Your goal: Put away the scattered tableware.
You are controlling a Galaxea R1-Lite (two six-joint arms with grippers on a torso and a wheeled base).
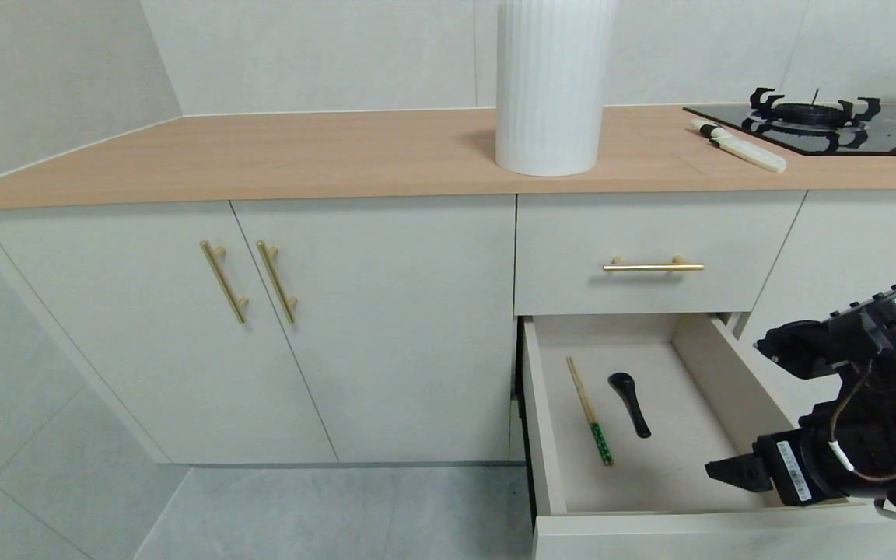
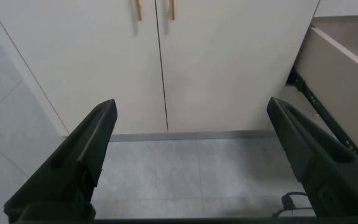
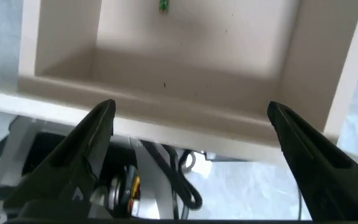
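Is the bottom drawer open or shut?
Open: the bottom drawer is pulled out, showing chopsticks and a black spoon lying inside.

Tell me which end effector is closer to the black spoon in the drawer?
Right. The right end effector hovers over the front of the open drawer, near the black spoon; the left end effector faces the closed cabinet doors.

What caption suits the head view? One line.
Chopsticks and a black spoon lie in the open drawer; the right gripper hovers by its front right corner.
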